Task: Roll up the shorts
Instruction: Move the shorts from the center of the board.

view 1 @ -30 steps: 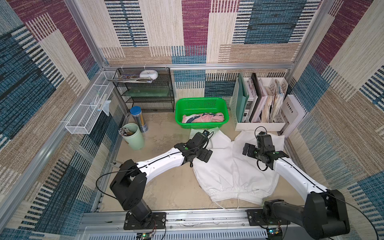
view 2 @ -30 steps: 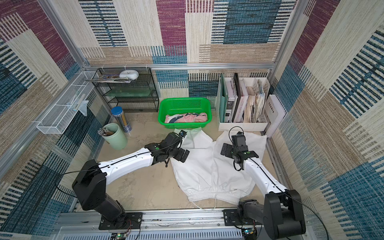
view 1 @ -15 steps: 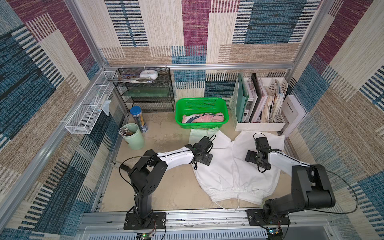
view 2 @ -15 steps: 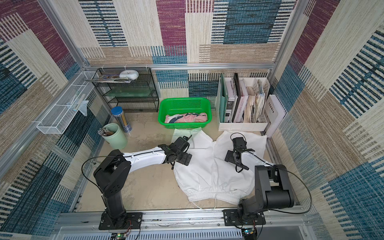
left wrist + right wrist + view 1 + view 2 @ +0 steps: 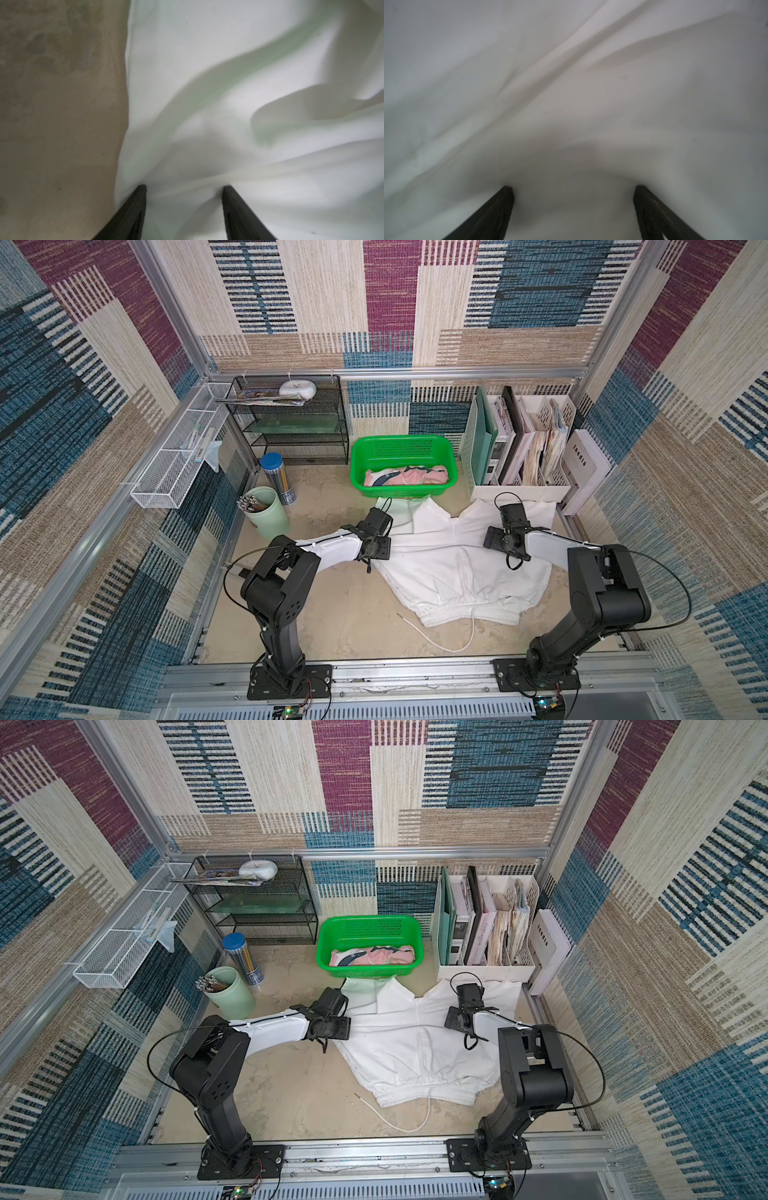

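The white shorts (image 5: 449, 568) (image 5: 399, 1048) lie flat on the table, legs toward the back, waist and loose drawstring (image 5: 471, 630) toward the front. My left gripper (image 5: 379, 519) (image 5: 332, 997) (image 5: 184, 189) presses tips-down on the left leg near its outer edge. Its jaws are apart, with white cloth (image 5: 228, 62) puckered between them. My right gripper (image 5: 512, 512) (image 5: 469, 992) (image 5: 573, 189) stands wide open with its tips pressed into the right leg (image 5: 571, 83). The pink shorts (image 5: 409, 477) (image 5: 376, 957) lie bundled in the green basket (image 5: 399, 439) (image 5: 365, 918).
The basket stands just behind the white shorts. A white file organiser (image 5: 523, 489) is at the back right. A green cup of pens (image 5: 268, 512), a blue-lidded canister (image 5: 277, 477) and a black wire shelf (image 5: 291, 423) are at the back left. Bare table (image 5: 353, 614) lies in front.
Both arms have folded lower and both grippers have come down onto the legs of the white shorts. The cloth under the left gripper has started to bunch.
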Available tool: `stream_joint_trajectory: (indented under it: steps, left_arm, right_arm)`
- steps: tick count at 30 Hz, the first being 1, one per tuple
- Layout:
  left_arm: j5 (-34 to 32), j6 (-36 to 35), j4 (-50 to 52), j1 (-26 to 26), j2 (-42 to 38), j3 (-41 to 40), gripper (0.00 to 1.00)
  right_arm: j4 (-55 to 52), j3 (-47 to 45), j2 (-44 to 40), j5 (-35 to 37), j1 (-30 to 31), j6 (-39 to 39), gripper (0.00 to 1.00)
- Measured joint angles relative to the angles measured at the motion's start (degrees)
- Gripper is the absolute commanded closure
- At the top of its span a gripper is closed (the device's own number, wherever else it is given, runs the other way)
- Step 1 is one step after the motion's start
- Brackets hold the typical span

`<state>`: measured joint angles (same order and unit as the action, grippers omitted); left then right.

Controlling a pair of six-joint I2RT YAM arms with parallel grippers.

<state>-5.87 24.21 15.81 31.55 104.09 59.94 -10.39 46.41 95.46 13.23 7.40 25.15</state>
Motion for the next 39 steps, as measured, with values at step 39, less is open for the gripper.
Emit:
stream_joint_trajectory:
  steps: [39]
  left_arm:
    - [-1.7,-8.8,16.0,-6.8,-23.5,4.6,0.01]
  right_arm:
    - [-12.5,10.4,-8.8,-14.2,14.9,2.8,0.02]
